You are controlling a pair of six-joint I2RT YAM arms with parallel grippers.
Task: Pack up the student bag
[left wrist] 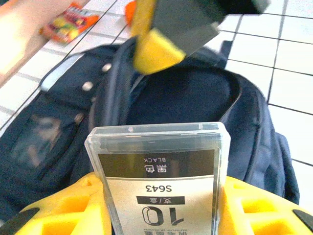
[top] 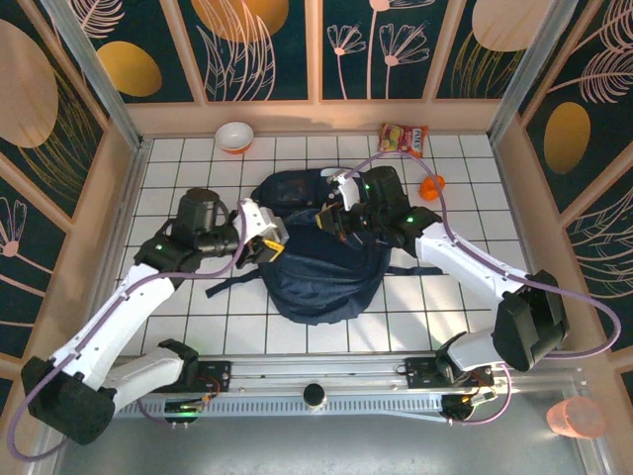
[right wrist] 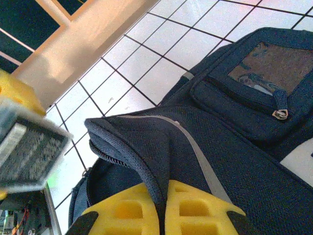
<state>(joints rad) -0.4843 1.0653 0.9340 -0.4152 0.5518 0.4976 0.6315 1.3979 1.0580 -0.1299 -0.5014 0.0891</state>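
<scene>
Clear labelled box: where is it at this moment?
Left wrist view: the clear box sits between the jaws of the left gripper, just short of the open mouth of the student bag, whose rim the right gripper pinches.

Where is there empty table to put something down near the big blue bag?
Bare tiles lie at the far side between the bowl and the snack packet, and again on the near side of the student bag. It is crowded over the bag, where the left gripper holds a clear box and the right gripper pinches the rim.
</scene>
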